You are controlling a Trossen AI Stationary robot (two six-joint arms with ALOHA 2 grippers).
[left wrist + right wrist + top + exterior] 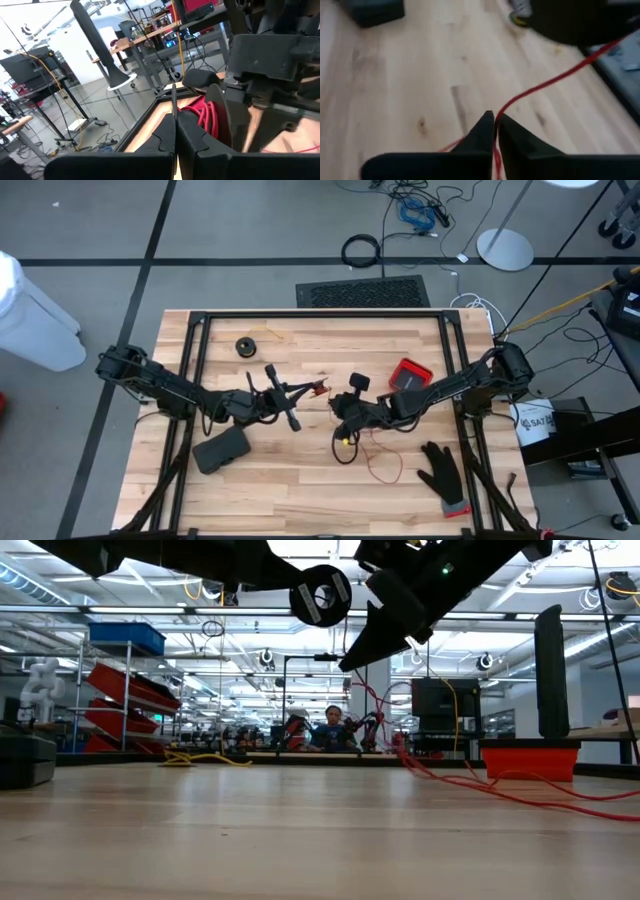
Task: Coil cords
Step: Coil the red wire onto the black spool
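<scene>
Red cord (547, 82): one thin strand; it runs slack across the bench (300, 480) and up between the right claw's fingers
Right claw (495, 119): fingers pressed together, pinching the red cord; raised near the bench's middle
Left claw (175, 117): fingers pressed together on a black spool's (220, 117) flange; red cord is wound on that spool
Spools: two counted; the second black spool (245, 345) lies alone near the bench's far edge
Yellow-tan cord: cannot tell
Glove (441, 473): one, black, near the right front corner
Red box (410, 373): one, behind the right arm

Pale knotty wood table (300, 490); thin red cord (555, 80); matt black fingers (480, 135).
</scene>
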